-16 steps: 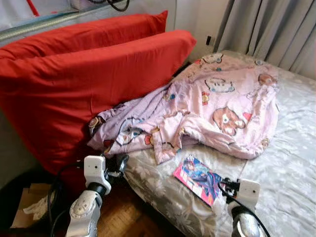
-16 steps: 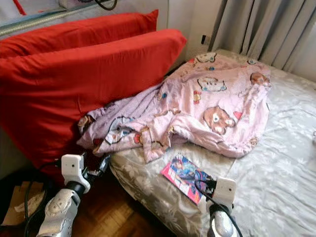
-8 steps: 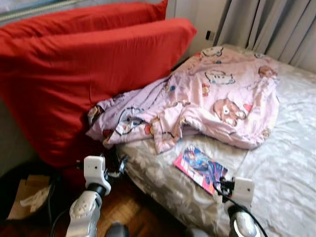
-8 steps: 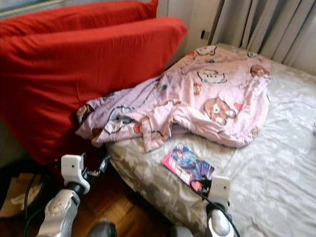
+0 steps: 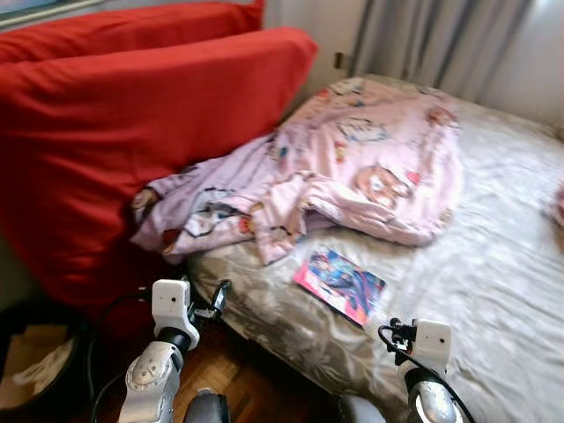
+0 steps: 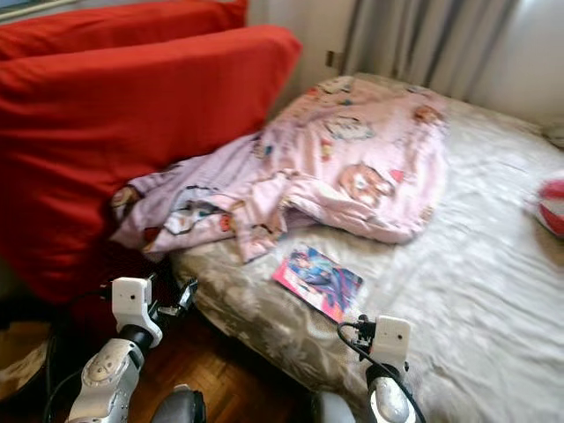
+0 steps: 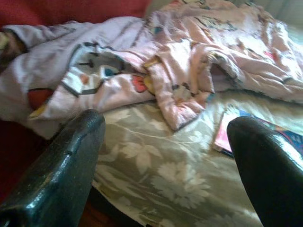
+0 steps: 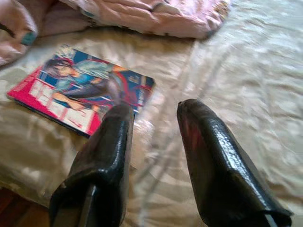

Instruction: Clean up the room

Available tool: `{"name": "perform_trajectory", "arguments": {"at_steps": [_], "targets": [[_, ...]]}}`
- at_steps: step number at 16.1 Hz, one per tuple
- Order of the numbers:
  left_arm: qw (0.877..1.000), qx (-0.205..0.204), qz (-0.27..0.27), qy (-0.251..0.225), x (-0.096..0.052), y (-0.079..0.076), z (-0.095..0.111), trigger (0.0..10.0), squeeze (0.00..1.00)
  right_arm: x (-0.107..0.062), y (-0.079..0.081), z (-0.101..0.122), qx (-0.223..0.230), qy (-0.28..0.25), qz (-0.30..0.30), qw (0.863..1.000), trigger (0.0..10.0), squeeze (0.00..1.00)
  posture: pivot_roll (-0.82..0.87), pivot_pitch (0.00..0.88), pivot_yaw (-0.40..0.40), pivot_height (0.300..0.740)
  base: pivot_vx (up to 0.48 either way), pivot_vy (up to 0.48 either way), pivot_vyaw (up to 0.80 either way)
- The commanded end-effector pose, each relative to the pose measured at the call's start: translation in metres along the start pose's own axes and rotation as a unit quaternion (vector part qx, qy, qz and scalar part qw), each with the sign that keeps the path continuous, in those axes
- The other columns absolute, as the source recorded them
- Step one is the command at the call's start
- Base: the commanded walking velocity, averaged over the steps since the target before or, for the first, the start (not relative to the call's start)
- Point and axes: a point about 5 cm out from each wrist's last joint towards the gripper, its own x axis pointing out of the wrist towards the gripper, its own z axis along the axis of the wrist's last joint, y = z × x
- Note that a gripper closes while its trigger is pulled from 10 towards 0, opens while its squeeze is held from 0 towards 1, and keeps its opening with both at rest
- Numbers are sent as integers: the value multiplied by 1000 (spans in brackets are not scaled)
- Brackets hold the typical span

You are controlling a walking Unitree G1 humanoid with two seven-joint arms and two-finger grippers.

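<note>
Lower centre of frame: magazine (image 5: 339, 284) flat on bed (image 5: 493, 264). Right gripper (image 8: 156, 156) parted, empty; left gripper (image 7: 161, 161) wide, empty. Risk: fingers snagging sheet, creasing cover.

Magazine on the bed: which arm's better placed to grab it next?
Right, probably. The right end effector hangs open just short of the magazine, which lies flat on the bed sheet. The left end effector is open too, but faces the crumpled pink blanket, with the magazine off to one side.

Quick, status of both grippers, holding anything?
Left gripper: jaws open wide, empty, over the bed edge.
Right gripper: jaws open, empty, near the magazine.
</note>
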Motion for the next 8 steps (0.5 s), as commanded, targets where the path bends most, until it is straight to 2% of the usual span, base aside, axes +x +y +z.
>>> {"name": "perform_trajectory", "arguments": {"at_steps": [1,4,8], "targets": [[1000,8,-9,3,0,-2,1,10000,0,0,-2,-3,-1,9,-2,1000,10000,0,29,111,-46,651,0,0,0],[1000,10,-12,6,0,-3,0,10000,0,1,0,-5,1,24,-2,1000,10000,0,26,112,-44,651,0,0,0],[1000,11,-15,5,1,-4,1,10000,0,-1,2,-3,3,11,9,1000,10000,0,26,112,-44,617,0,0,0]]}}
